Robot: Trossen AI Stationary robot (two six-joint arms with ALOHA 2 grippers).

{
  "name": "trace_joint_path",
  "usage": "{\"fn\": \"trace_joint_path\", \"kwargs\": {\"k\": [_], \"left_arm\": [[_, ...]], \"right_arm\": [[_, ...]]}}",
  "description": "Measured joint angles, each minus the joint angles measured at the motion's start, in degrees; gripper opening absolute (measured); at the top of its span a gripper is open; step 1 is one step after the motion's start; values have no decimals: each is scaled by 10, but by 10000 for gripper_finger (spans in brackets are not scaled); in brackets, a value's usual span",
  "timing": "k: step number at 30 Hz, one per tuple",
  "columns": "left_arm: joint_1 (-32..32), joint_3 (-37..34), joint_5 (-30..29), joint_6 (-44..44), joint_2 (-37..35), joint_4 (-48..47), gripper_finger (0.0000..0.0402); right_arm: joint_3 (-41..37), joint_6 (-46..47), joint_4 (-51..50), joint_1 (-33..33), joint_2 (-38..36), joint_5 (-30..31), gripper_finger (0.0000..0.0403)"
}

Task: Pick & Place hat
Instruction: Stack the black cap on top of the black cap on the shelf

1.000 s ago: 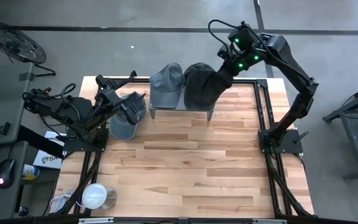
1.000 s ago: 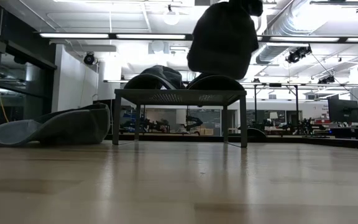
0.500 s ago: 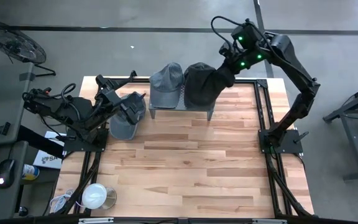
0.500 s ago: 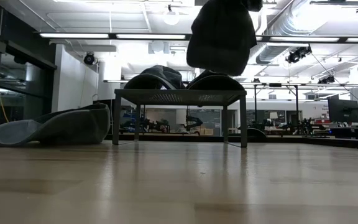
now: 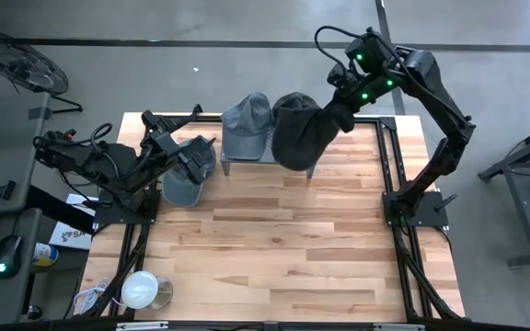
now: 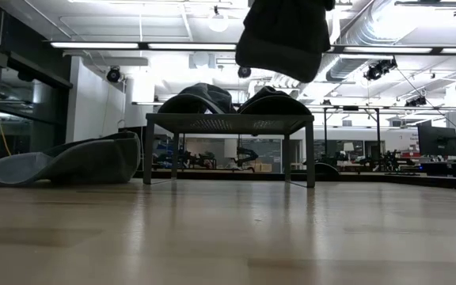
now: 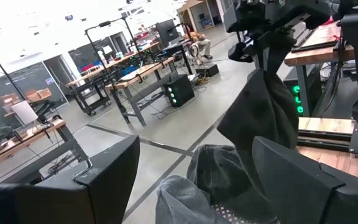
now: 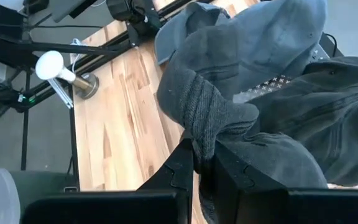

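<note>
Right fingers [image 5: 339, 112] clenched on dark knit hat [image 5: 300, 138], hat dangling below them, clear above rack [image 5: 267, 158] with two caps. Lift higher before swinging over, so hem doesn't snag caps. Left fingers [image 5: 184, 163] released, waiting near grey cap [image 5: 184, 187] on table [image 5: 274, 248].

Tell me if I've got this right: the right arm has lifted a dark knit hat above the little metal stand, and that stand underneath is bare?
Not quite. The stand is not bare: two caps still sit on it, as the high view shows. The rest holds: the right gripper, jaws shut, holds the dark knit hat above the stand.
</note>
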Motion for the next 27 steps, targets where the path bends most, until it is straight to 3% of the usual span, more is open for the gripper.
{"fn": "trace_joint_path", "kwargs": {"k": [27], "left_arm": [[0, 0, 0, -1, 0, 0, 308]], "right_arm": [[-2, -50, -25, 0, 2, 23, 22]]}}
